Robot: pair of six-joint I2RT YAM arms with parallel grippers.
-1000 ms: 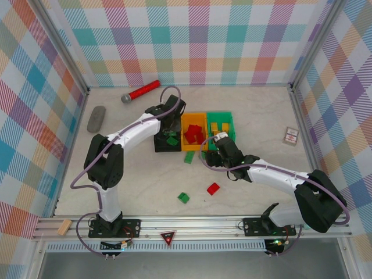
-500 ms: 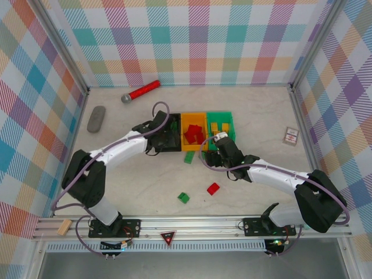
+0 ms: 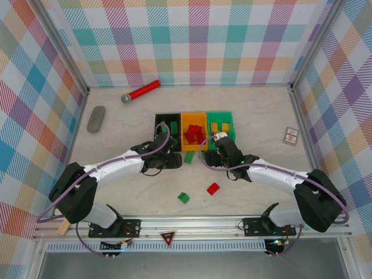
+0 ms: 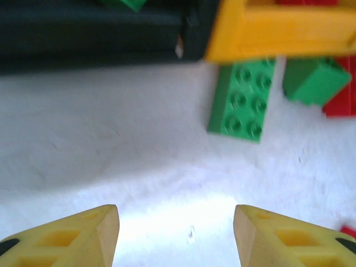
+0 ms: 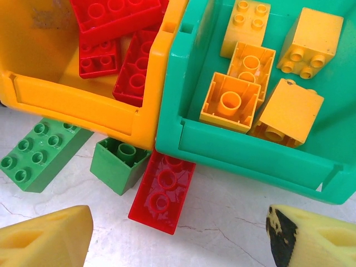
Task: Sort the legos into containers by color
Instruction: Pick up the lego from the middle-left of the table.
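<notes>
Left gripper (image 4: 175, 222) now sits off the black bin (image 3: 157, 127), facing a long green brick (image 4: 240, 100) — jaws apart, empty, as on right gripper (image 5: 175, 225). Brick likely light, rigid — pinch long sides.

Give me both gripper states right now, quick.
Left gripper: open, empty, just short of the long green brick.
Right gripper: open, empty, facing the orange bin and green bin.

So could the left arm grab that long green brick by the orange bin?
Probably yes: the open left gripper faces the brick with only table between, though the bin sits close behind.
</notes>
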